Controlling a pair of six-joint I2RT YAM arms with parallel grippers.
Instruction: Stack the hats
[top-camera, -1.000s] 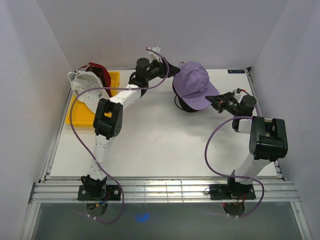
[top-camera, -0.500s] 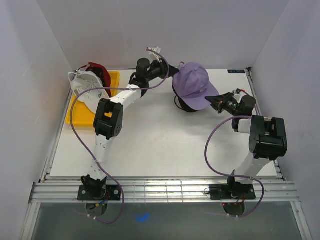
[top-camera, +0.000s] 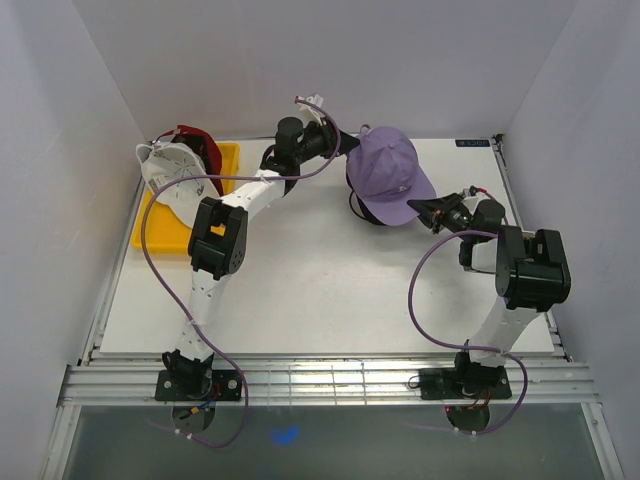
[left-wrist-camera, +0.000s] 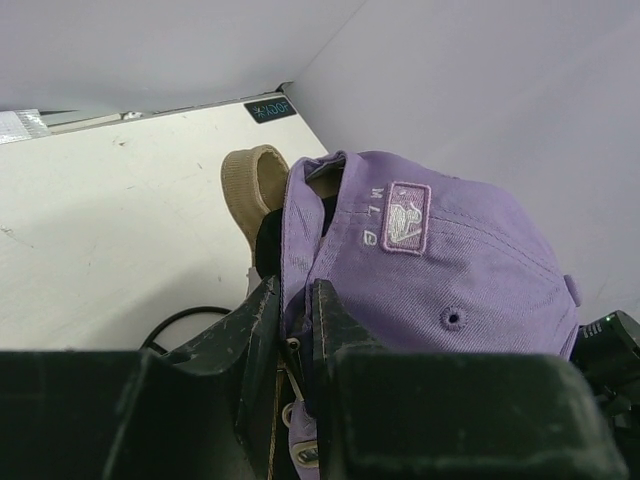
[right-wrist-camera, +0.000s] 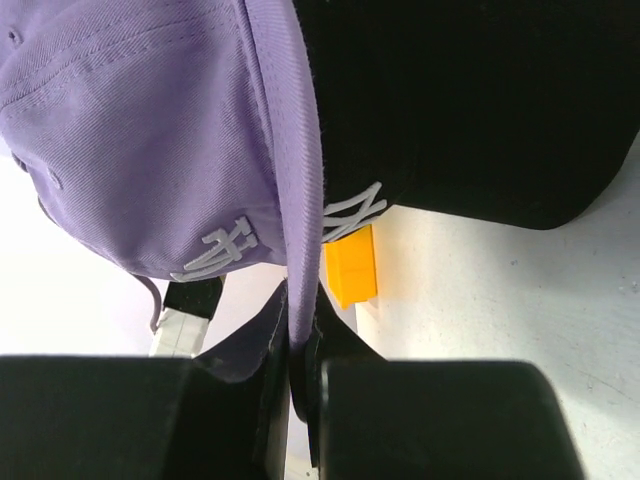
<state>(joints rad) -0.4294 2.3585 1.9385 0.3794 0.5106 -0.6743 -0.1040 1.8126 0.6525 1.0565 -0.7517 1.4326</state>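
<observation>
The lavender cap (top-camera: 386, 170) is held over the black cap (top-camera: 366, 207) at the back of the table. My left gripper (top-camera: 345, 148) is shut on the lavender cap's rear edge (left-wrist-camera: 297, 262). My right gripper (top-camera: 418, 208) is shut on its brim (right-wrist-camera: 301, 215). The black cap (right-wrist-camera: 470, 100) lies under the brim in the right wrist view. The white cap (top-camera: 168, 175) and the dark red cap (top-camera: 198, 148) lie together on the yellow tray (top-camera: 176, 232) at the back left.
White walls close in the table (top-camera: 320, 290) at the back and both sides. A purple cable (top-camera: 160, 250) loops off the left arm and another (top-camera: 425, 300) off the right arm. A black cord (left-wrist-camera: 185, 318) lies on the table under the caps.
The lavender cap has shifted slightly, and my right gripper and forearm have moved a little down with the brim. The left gripper has closed on the lavender cap.
</observation>
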